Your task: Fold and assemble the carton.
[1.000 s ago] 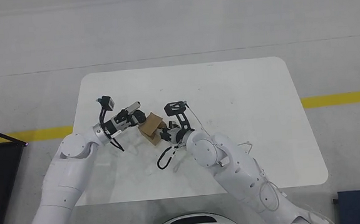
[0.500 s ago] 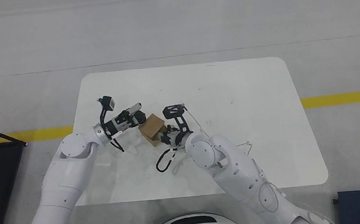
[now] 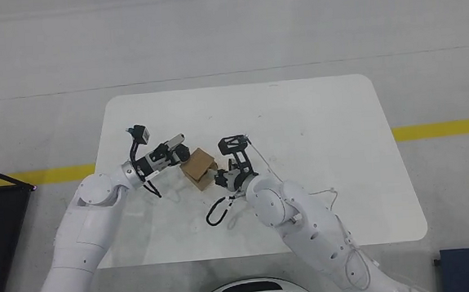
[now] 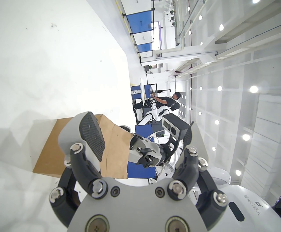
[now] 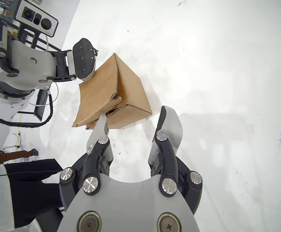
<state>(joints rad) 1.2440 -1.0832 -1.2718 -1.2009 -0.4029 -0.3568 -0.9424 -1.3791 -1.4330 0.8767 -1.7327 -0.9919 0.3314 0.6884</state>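
Evidently both pincers stand spread, with nothing pinched. The left pincer (image 4: 140,136) has one ribbed pad (image 5: 84,59) laid against, or just short of, the outer corner of the carton's (image 5: 129,87) broad top flap; its other finger hangs clear in the air. The right pincer (image 5: 134,118) is at the opposite end, one finger (image 5: 102,125) nosing into the ragged loose flaps there and the other off to the side, apart from the cardboard.

From the top view, the small brown carton sits on the white counter (image 3: 316,140) towards 9 o'clock of its middle, the left pincer at the box's 10 o'clock and the right at its 4 o'clock.

I judge the end flaps to be the step in hand: the body is squared up, but that end gapes, its flaps overlapping untidily. Next, the right finger would need to push the loose flap inward while the left pad braces the box against sliding.
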